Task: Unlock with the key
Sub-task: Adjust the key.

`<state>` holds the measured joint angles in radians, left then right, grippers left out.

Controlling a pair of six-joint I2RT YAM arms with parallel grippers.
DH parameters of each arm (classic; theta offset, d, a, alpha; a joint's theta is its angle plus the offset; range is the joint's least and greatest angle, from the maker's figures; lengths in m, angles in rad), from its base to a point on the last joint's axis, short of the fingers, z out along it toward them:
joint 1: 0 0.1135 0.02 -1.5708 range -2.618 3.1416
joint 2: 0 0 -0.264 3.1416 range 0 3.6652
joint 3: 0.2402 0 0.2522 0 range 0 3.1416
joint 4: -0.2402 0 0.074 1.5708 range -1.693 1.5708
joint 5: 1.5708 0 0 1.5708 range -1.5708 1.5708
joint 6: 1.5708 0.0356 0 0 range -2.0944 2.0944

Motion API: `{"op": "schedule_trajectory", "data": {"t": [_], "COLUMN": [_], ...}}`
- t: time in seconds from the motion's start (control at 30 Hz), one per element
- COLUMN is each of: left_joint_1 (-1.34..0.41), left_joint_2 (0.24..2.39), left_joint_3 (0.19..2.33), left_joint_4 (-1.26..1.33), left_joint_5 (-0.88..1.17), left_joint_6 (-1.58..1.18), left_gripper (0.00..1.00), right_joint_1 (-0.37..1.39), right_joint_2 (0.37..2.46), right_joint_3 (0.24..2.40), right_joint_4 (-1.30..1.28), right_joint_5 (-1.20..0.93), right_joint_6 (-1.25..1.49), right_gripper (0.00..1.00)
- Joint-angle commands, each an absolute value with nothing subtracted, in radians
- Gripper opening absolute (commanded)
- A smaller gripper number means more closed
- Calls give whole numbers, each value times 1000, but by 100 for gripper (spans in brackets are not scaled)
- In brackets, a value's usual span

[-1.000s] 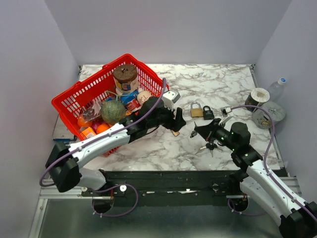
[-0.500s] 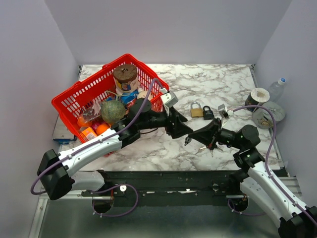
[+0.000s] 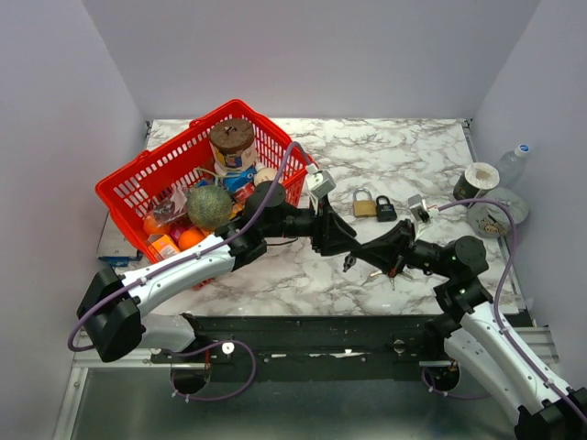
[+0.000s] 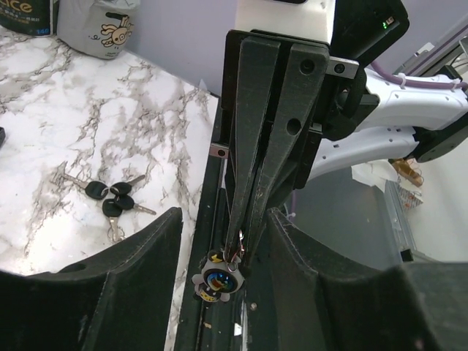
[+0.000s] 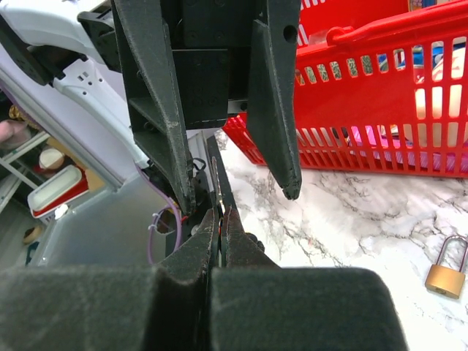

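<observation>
Black right gripper (image 4: 238,256), jaws pinched on small metal key (image 4: 216,281), black left gripper (image 5: 238,199), jaws apart flanking it, brass padlock (image 3: 364,203) on white marble tabletop (image 3: 413,156) nearby

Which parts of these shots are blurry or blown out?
Top external: evenly lit and sharp, only soft shadows on the marble table. Left wrist: the left fingers are dark and soft along the bottom, the key bunch crisp. Right wrist: the right fingers blur, and the pink and white through the red basket are things inside it.
</observation>
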<state>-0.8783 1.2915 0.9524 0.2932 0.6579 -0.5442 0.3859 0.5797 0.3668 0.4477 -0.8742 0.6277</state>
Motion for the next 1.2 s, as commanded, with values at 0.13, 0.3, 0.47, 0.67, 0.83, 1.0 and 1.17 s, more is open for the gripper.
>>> {"op": "schedule_trajectory", "data": {"t": [0.13,0.3,0.47,0.67,0.83,1.0,1.17], "left_joint_1": [-876,-876,-877,-876,-876,-874,-871], "left_joint_2": [1293,1301,1308,1308,1308,1333,1324], "left_joint_3": [942,945,950,960,982,1008,996], "left_joint_4": [347,344,339,305,242,230,241], "left_joint_5": [687,690,701,677,693,750,750], "left_joint_6": [-557,-561,-561,-526,-480,-482,-480], "left_gripper": [36,13,3,0,0,15,40], "right_joint_1": [382,382,380,382,382,382,382], "right_joint_2": [555,555,554,566,586,575,569], "right_joint_3": [337,336,339,344,353,354,351], "right_joint_4": [482,483,483,477,477,494,494], "right_joint_5": [-818,-810,-805,-815,-848,-833,-825], "right_joint_6": [623,626,630,630,632,649,650], "right_gripper": [1,1,1,1,1,1,1]}}
